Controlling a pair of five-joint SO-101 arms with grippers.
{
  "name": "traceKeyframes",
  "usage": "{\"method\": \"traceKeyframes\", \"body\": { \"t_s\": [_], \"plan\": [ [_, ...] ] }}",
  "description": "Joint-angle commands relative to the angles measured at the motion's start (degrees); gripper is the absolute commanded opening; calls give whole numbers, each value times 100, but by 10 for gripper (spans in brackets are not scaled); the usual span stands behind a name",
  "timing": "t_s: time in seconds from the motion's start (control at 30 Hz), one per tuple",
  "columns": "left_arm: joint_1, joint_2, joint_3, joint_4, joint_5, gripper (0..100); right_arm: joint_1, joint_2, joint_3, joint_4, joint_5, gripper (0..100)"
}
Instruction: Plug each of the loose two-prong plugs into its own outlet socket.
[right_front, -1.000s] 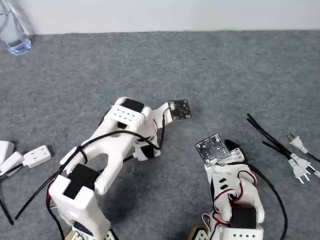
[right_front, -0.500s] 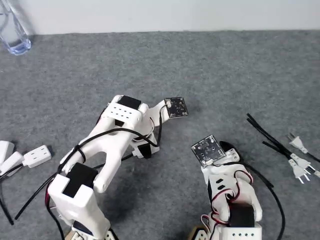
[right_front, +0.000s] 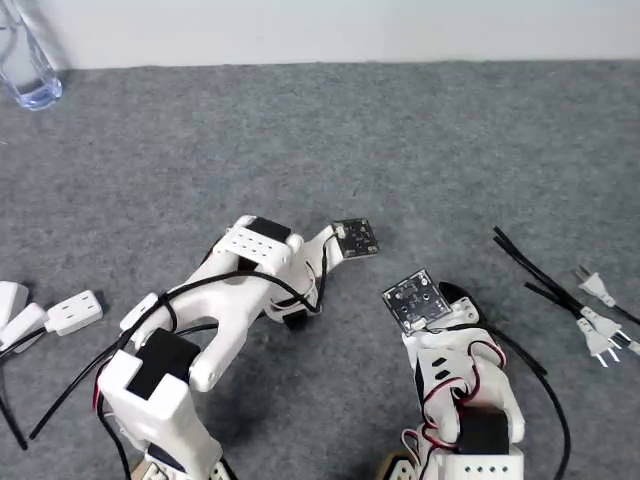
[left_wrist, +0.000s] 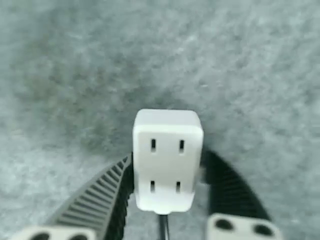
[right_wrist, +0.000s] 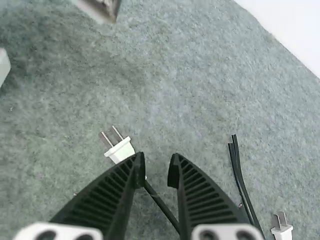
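Your left gripper (left_wrist: 167, 172) is clenching on the white outlet block (left_wrist: 167, 155), one jaw on each long side, over the grey table (right_front: 420, 130) near its middle. The block's face with its two pairs of slots is looking up toward the wrist. Its long axis is running along the gripper, with the cord end inward.

Your right gripper (right_wrist: 156, 161) is hanging just beside it, toward the right edge of the table. A white two-prong plug (right_wrist: 119, 148) is sitting right at its tip, and the black cord (right_wrist: 159, 202) is running back along it. I cannot tell if the plug is really grasped. The prongs are pointing away from the right gripper, about toward the left arm's side.

So I am judging that the right arm is the nearer one to the plug, and that the prongs are needing to turn down onto the slot face.

The other plugs (right_front: 598, 330) are waiting at the right edge, and a second outlet block (right_front: 75, 312) at the left edge.
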Motion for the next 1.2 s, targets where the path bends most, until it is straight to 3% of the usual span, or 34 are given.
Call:
{"method": "traceKeyframes", "body": {
  "t_s": [0.0,0.2,0.43,0.8,1.17],
  "plan": [
    [26,-44,-66,62,53,14,13,-31,-53,-136,79,79],
    [9,-88,-40,88,53,14,4,-31,-35,-136,79,79],
    [431,-97,-31,897,44,13,22,-31,-35,-136,79,79],
    [1292,-97,242,686,44,13,31,-40,158,-356,88,79],
    [1503,-97,198,1204,9,39,13,-40,193,-338,316,79]
  ]
}}
